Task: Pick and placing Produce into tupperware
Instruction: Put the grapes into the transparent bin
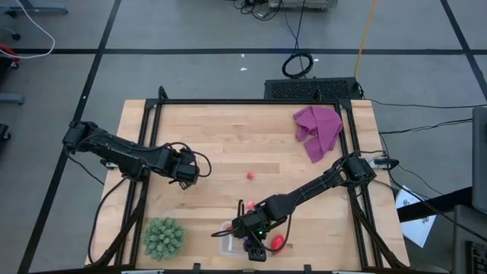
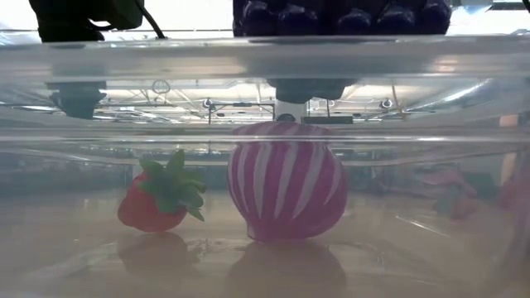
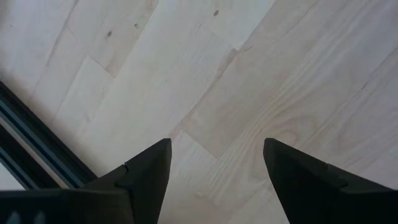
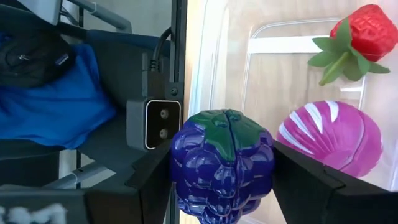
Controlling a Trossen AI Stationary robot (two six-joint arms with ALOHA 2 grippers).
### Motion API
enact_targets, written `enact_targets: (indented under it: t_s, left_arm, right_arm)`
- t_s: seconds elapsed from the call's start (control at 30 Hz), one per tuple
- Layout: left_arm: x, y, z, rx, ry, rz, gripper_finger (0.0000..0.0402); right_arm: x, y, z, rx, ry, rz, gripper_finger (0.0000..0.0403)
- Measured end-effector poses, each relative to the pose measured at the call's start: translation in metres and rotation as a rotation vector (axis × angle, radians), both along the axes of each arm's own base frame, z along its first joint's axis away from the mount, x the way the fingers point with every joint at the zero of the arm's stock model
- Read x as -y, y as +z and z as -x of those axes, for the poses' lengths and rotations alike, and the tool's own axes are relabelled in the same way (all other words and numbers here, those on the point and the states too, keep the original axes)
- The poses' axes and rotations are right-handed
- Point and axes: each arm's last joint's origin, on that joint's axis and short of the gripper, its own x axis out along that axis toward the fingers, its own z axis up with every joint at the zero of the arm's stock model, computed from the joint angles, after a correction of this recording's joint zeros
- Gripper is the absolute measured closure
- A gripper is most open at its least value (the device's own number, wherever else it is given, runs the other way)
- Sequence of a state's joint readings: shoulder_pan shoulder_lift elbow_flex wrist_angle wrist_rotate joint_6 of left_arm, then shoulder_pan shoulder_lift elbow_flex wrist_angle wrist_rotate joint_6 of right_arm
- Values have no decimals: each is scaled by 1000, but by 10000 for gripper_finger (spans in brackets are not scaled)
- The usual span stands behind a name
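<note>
The small clear plastic rectangular box at the table's near edge is partly filled: a striped magenta ball and a red toy strawberry sit on its floor with a narrow gap between them, leaving bare floor to either side. Directly above the box hangs the right gripper, clamped on a dark purple grape bunch, blocking the way in from above. A spiky green ball stands just left of the box. The middle of the wooden table lies open, apart from two tiny pink-red pieces. A crumpled purple cloth occupies the far right corner.
</note>
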State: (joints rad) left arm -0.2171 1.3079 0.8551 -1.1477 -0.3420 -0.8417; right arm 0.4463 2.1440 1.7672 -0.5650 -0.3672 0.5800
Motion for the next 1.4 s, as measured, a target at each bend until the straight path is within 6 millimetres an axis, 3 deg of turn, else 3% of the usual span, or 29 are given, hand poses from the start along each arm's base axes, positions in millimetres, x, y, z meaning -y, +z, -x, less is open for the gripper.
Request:
enact_targets:
  t_s: [0.9,1.4]
  left_arm:
    - [0,0,0,0,0,0,139]
    - [0,0,0,0,0,0,138]
  right_arm:
    - [-2,2,-2,65,57,6,176]
    - [11,-1,-4,-16,-16,8,176]
